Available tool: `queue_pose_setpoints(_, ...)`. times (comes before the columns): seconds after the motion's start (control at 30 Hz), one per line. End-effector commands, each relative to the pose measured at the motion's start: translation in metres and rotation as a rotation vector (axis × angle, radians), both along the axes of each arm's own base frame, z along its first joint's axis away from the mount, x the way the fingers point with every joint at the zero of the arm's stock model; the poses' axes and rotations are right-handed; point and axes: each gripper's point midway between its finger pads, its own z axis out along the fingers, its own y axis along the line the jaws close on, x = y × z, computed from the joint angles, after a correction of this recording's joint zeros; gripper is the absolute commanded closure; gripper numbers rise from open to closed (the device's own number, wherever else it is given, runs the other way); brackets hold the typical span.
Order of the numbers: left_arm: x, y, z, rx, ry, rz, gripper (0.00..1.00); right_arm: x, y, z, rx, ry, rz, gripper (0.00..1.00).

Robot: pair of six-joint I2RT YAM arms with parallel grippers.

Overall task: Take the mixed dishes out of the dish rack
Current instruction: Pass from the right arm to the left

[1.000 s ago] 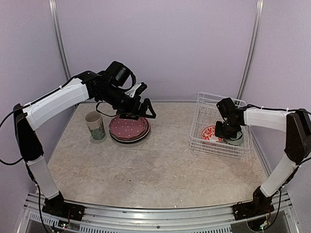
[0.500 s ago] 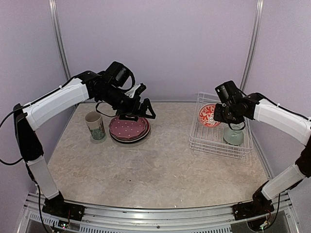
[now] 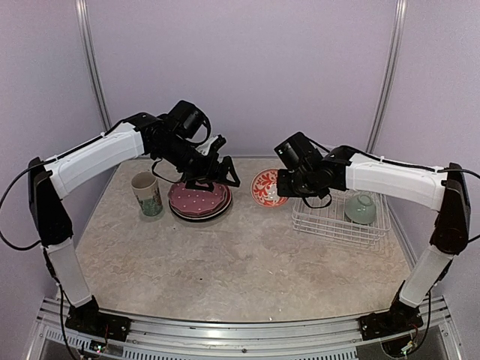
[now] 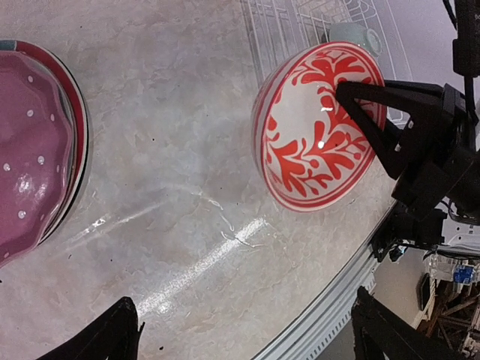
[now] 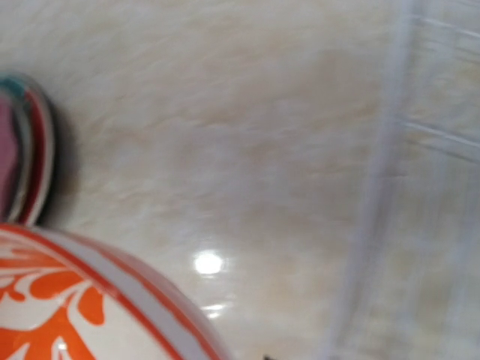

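My right gripper (image 3: 280, 186) is shut on the rim of a small white bowl with a red floral pattern (image 3: 265, 187) and holds it tilted above the table, left of the white wire dish rack (image 3: 330, 222). The bowl also shows in the left wrist view (image 4: 315, 131) and the right wrist view (image 5: 67, 307). A mint green bowl (image 3: 361, 208) sits in the rack. My left gripper (image 3: 216, 178) is open and empty above the stack of plates (image 3: 199, 199), which has a pink dotted plate (image 4: 30, 172) on top. A tall cream mug (image 3: 148, 193) stands left of the stack.
The rack's wires (image 4: 292, 22) and the mint bowl (image 4: 352, 34) show at the top of the left wrist view. The table's metal front rail (image 3: 240, 334) runs along the near edge. Purple walls close in the back and both sides.
My right gripper lifted the red-patterned bowl out of the rack and carried it left, over the table toward the plate stack. My left arm shifted only slightly.
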Motion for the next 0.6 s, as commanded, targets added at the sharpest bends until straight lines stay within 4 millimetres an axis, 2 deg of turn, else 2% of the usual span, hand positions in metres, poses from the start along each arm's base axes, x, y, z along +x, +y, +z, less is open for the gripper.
queue_pose_setpoints(0.0, 0.005, 0.001, -0.006, 0.009, 0.032, 0.011, 0.07, 0.010, 0.049, 0.027, 0.096, -0.069, 0.061, 1.00)
queue_pose_setpoints(0.17, 0.012, 0.005, -0.021, 0.071, 0.048, 0.040, 0.15, 0.006, 0.087, 0.032, 0.125, -0.083, 0.127, 1.00)
queue_pose_setpoints(0.27, 0.018, 0.010, -0.031, 0.118, 0.041, 0.064, 0.21, 0.004, 0.102, 0.034, 0.135, -0.085, 0.152, 1.00)
queue_pose_setpoints(0.57, 0.032, 0.027, -0.044, 0.233, -0.009, 0.128, 0.58, -0.002, 0.122, 0.029, 0.146, -0.074, 0.184, 1.00)
